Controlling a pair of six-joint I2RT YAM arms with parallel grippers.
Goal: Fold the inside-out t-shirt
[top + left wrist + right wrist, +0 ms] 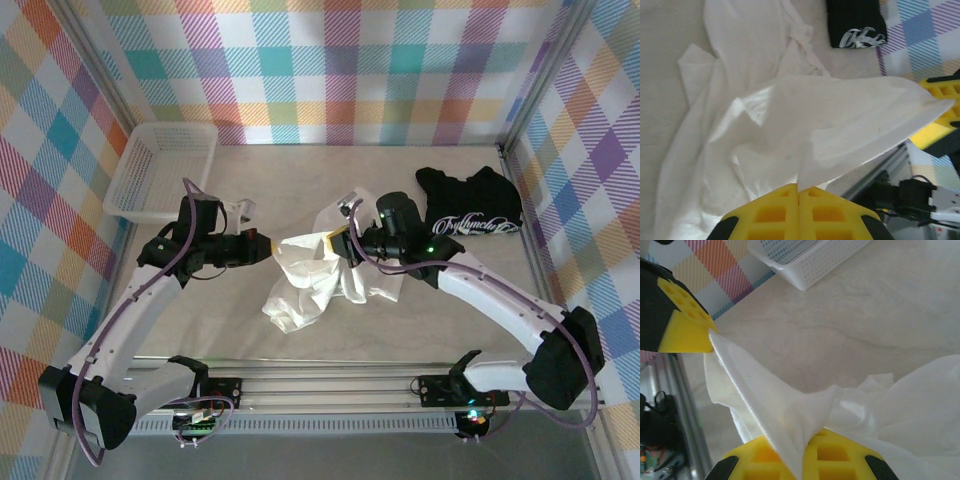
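Note:
The inside-out t-shirt [305,280] is plain white fabric, bunched and partly lifted off the middle of the table. A stretch of its edge is pulled taut between my two grippers. My left gripper [272,247] is shut on the fabric's left end, and the cloth [840,125] fans out from its yellow fingertips [780,200]. My right gripper [345,240] is shut on the right end, with cloth [785,410] draped over its yellow fingertips [835,450]. The rest of the shirt hangs and lies crumpled below and behind the grippers.
A black t-shirt with white script lettering [472,205] lies at the back right. A white mesh basket [160,170] stands at the back left. Checkered walls enclose the table, and a metal rail [330,385] runs along the near edge.

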